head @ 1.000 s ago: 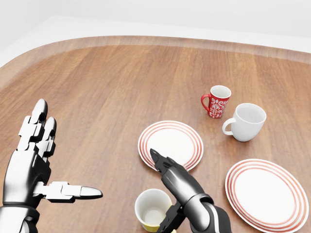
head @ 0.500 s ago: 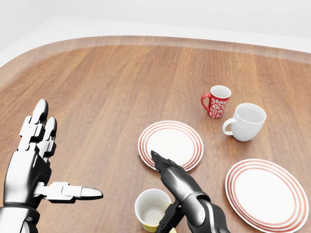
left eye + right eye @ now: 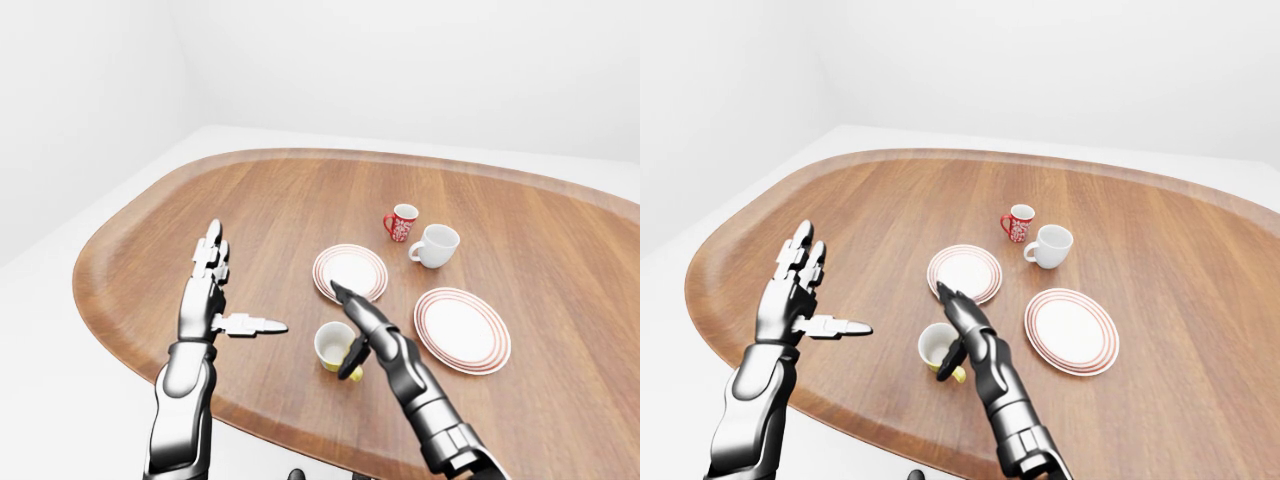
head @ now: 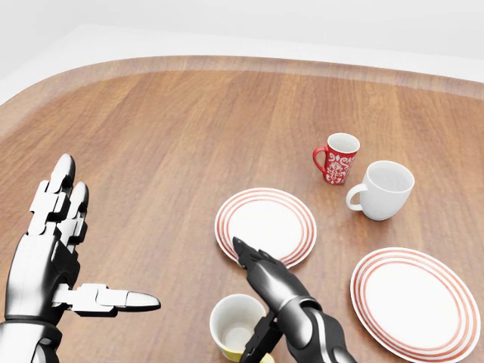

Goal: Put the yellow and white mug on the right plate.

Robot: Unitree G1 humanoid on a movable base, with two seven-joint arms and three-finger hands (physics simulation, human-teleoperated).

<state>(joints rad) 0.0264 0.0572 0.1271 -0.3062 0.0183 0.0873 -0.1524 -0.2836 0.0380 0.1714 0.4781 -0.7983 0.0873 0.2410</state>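
Near the table's [image 4: 151, 128] bottom edge, my open right hand [image 4: 266, 281] stands beside the yellow mug [image 4: 236, 327], holding nothing.

The desk [image 4: 174, 136] is warm brown wood with a streaked grain and a paler rim. Both plates, the left plate [image 4: 265, 224] and the right plate [image 4: 414, 301], are white with thin red rings. One mug [image 4: 338, 158] is red with a white floral pattern, another mug [image 4: 383, 189] plain white. The yellow and white mug [image 4: 236, 327] shows a white inside and yellow base. The left hand [image 4: 53, 249] is white with black joints, the right hand [image 4: 276, 291] darker grey.
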